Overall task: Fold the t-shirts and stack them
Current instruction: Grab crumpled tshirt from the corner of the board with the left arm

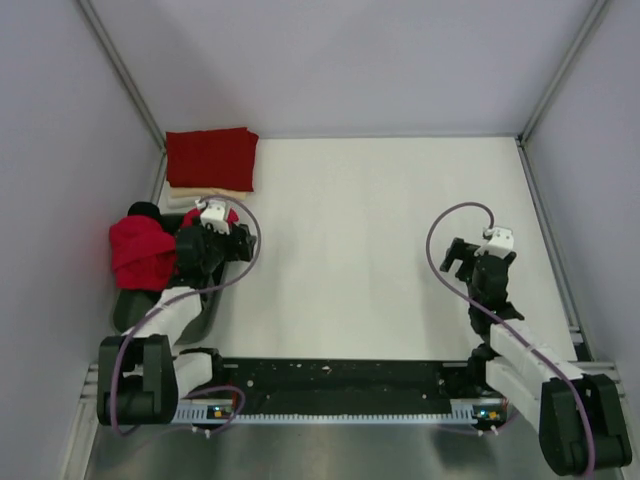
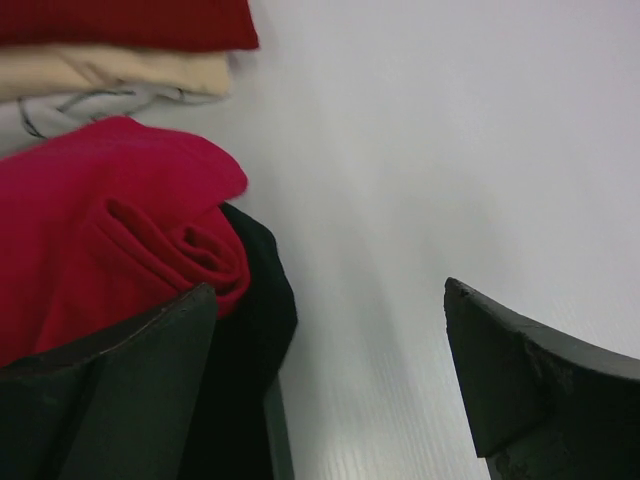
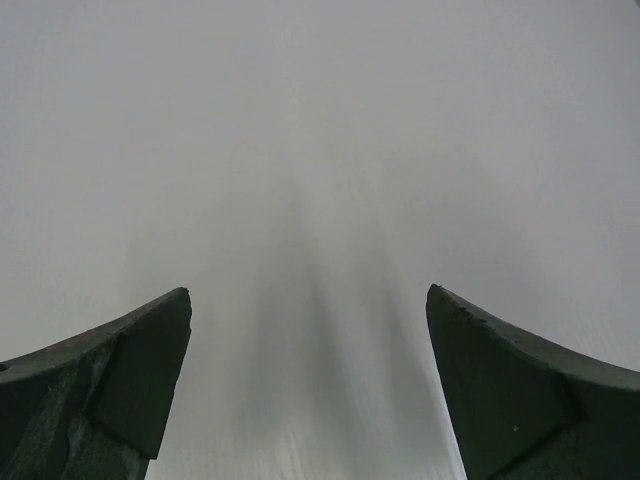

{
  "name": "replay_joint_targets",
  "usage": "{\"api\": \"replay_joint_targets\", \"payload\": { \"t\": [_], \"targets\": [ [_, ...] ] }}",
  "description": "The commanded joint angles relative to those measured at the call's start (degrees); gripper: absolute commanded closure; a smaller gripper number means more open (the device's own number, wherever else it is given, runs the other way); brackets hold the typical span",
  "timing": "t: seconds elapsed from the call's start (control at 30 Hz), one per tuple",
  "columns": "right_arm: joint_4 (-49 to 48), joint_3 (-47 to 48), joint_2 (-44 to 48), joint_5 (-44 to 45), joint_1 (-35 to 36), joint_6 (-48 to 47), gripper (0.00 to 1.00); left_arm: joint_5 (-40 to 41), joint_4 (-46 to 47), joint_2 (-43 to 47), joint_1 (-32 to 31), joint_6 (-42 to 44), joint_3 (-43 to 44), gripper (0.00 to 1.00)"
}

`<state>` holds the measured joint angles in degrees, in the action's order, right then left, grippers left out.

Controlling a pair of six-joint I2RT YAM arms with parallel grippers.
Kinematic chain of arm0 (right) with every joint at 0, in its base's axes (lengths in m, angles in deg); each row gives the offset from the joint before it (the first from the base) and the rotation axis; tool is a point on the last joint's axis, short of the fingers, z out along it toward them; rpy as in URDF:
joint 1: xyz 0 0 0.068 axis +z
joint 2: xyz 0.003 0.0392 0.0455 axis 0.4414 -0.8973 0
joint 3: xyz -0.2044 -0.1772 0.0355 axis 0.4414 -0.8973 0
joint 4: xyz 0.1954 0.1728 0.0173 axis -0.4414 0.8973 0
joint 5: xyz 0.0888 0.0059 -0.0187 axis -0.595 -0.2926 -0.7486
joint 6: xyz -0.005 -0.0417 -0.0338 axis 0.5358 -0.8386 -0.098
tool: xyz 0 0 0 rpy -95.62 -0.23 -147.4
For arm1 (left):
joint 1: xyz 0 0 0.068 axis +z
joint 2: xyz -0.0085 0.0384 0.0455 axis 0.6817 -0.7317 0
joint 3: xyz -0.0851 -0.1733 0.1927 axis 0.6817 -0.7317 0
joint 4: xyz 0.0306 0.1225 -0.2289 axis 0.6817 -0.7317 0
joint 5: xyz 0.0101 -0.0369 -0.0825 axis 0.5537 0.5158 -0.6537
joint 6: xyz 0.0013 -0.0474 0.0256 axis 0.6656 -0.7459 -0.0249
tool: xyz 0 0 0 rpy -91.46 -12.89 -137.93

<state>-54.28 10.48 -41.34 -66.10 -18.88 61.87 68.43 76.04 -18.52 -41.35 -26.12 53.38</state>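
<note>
White counter [image 1: 380, 250] | crumpled red t-shirt [image 1: 140, 250] at left edge, just left of left jaws, spread, empty | right jaws spread, empty, well apart

White table [image 1: 380, 250]. Far-left corner: folded stack, red t-shirt [image 1: 211, 158] over cream shirt [image 1: 200, 192] over a white layer [image 2: 90, 108]. Just nearer, at the left edge: black item [image 1: 140, 305], kind unclear, with a crumpled red shirt [image 1: 140, 250] on it.

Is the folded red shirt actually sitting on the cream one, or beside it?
Touching. The left wrist view shows the folded red shirt lying directly on the cream shirt, no gap.
</note>
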Motion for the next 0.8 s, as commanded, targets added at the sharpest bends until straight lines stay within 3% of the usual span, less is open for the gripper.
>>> {"api": "replay_joint_targets", "payload": {
  "t": [0.0,0.2,0.33,0.4,0.57,0.77],
  "targets": [
    [1.1,3.9,-2.9,6.4,-0.6,3.1,0.01,12.1,-7.7,2.9,0.2,-0.8,13.2,0.01],
    [2.2,5.4,-5.1,2.8,-0.6,1.6,0.01,10.4,-41.9,1.3,1.1,19.0,37.4,0.01],
    [4.3,6.1,-0.7,-6.4,-0.6,-2.9,0.01,26.4,-58.4,-2.6,1.6,29.2,44.8,0.01],
    [9.7,9.4,2.5,-9.3,-0.6,-3.1,0.01,30.5,-60.8,-4.1,4.3,33.9,43.2,0.01],
    [18.1,18.8,4.6,-25.2,-0.7,-3.0,0.05,29.4,-63.0,-9.3,13.3,35.5,42.2,0.01],
    [21.8,22.2,4.3,-33.0,-0.2,-1.5,0.09,36.9,-55.2,-18.4,16.0,38.4,40.9,0.01]
  ]
}}
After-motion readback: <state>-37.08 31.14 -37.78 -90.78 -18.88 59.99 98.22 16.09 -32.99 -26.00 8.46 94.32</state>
